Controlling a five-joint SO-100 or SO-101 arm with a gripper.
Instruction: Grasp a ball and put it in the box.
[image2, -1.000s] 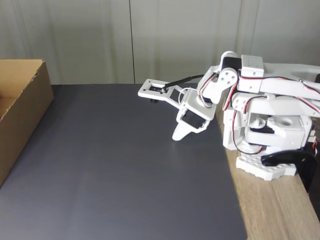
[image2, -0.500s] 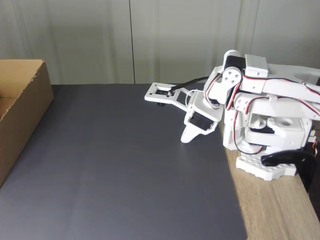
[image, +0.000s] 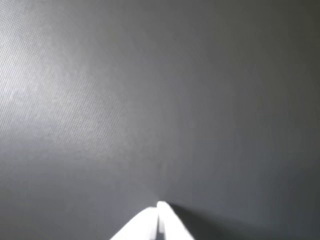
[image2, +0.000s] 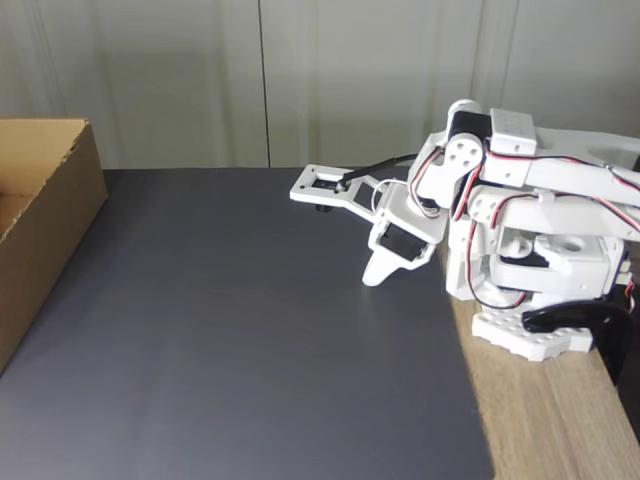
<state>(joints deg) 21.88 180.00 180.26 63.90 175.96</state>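
The white arm (image2: 500, 190) is seen folded back over its base in the fixed view, the wrist bent down and leftward. The gripper (image2: 372, 277) is pointed at the surface below, its fingertips (image: 159, 220) apparently pressed together in the wrist view, nothing held.

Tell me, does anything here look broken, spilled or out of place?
Nothing looks broken or spilled. The cardboard box stands upright at the left edge of the dark mat in the fixed view, and the white arm is folded at the right with its gripper shut just above the mat. I see no ball on the mat.
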